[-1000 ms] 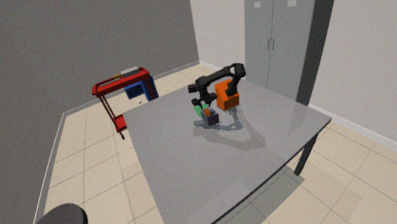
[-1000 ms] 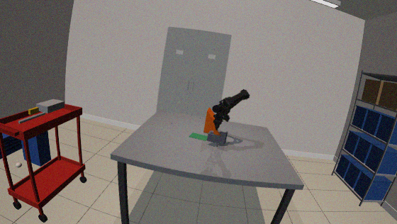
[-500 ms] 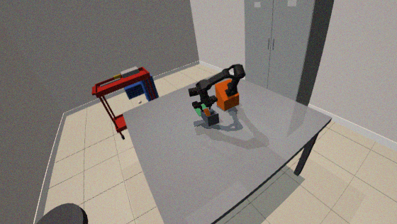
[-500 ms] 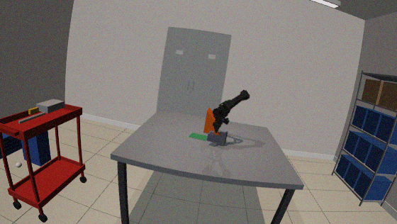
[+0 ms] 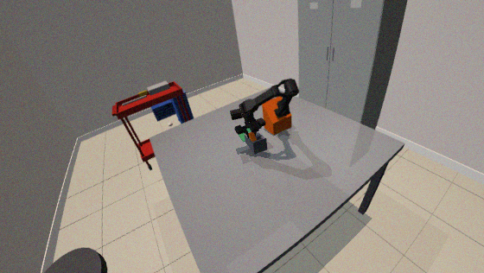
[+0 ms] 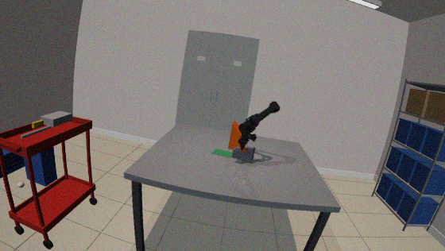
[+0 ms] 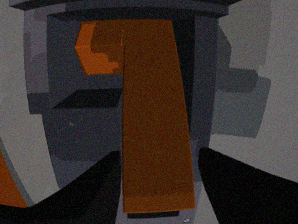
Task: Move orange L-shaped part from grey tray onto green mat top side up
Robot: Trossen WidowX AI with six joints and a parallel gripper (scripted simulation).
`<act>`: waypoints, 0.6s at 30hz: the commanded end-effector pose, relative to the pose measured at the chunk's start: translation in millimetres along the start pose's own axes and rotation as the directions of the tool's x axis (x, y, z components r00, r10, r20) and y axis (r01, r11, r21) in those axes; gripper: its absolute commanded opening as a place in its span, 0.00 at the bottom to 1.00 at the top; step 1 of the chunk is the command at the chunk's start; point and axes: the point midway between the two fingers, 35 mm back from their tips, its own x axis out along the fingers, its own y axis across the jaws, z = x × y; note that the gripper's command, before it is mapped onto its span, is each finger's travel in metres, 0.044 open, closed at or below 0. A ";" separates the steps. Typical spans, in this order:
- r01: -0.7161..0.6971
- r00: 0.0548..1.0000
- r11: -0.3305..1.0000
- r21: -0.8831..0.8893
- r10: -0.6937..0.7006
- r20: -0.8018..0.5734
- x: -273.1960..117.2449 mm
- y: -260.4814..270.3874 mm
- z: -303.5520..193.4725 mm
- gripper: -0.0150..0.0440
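Note:
The orange L-shaped part [image 7: 155, 110] [image 5: 252, 136] is tilted in the grey tray [image 5: 260, 146] [image 6: 243, 156] [image 7: 80, 132]. Its L-shaped end is low at the top of the wrist view and its long arm's other end is raised out of the pocket, nearer the camera. My gripper [image 7: 160, 157] [image 5: 251, 133] is partly open, with a finger on each side of the raised arm. The left finger is very near or at its side; a narrow gap shows at the right finger. The green mat [image 6: 221, 152] [image 5: 242, 137] lies beside the tray, with nothing on it in the exterior view.
A large orange block [image 5: 277, 118] [image 6: 234, 137] [image 7: 9, 182] stands on the grey table [image 5: 207, 194] [image 6: 179, 175] close behind the tray, by the arm's base. Shadows of the arm fall across the table. A red cart [image 5: 149, 101] [image 6: 59, 131] stands beyond the table.

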 end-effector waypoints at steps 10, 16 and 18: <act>0.001 1.000 1.000 -0.002 -0.001 0.000 -0.5 -0.3 0.1 0.38; 0.001 1.000 1.000 -0.002 -0.001 0.000 -0.5 -0.3 0.1 0.25; 0.000 1.000 1.000 -0.002 0.000 0.000 -1.2 -0.2 0.1 0.25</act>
